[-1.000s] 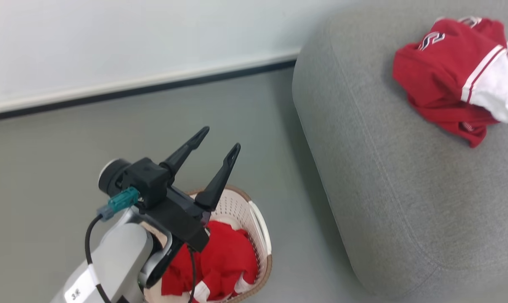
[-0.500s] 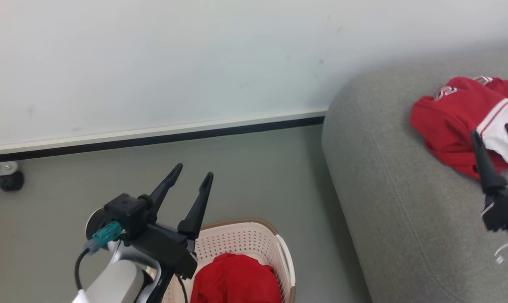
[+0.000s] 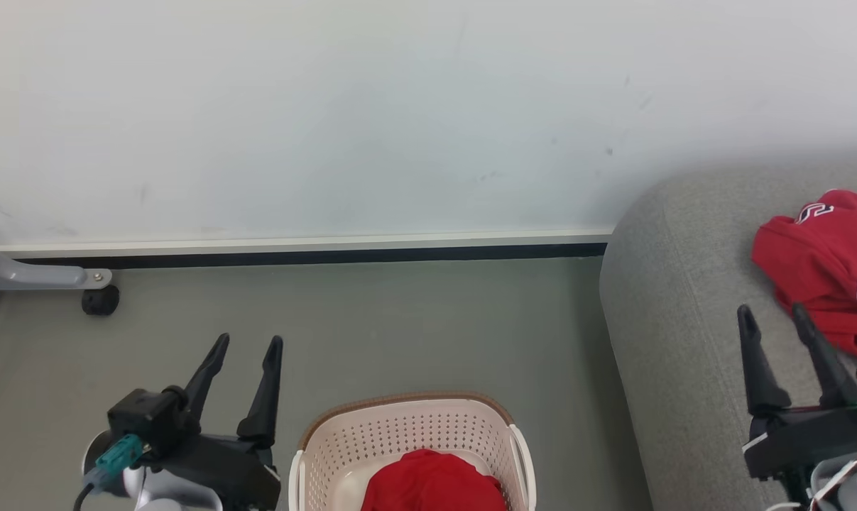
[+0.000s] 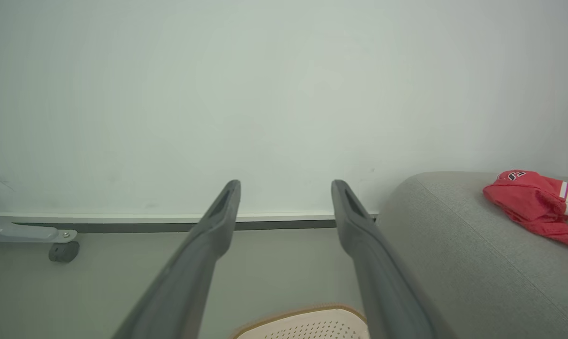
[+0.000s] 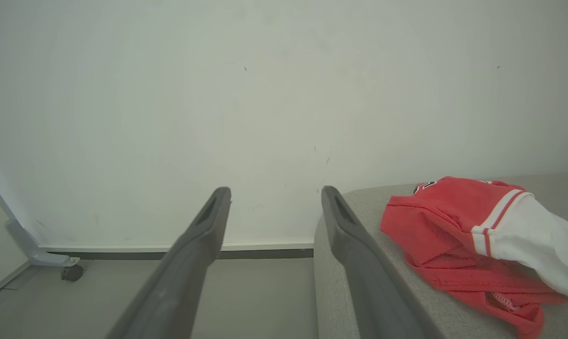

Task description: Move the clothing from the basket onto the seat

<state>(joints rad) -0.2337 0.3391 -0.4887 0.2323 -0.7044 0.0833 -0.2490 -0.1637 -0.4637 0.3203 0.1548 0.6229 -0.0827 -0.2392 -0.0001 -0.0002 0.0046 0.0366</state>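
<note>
Both the left gripper [image 3: 247,348] and right gripper [image 3: 772,316] gape wide and empty, flanking the basket [image 3: 407,440] beside the sofa [image 3: 677,319].

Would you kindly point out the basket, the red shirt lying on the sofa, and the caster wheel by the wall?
basket [image 3: 371,443], head view, on its perforated inner back wall.
red shirt [image 5: 429,221], right wrist view, on its red body fabric.
caster wheel [image 3: 100,300], head view, on the black wheel itself.

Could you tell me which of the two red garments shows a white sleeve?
The shirt on the sofa, with striped trim; the shirt in the basket shows plain red.
</note>
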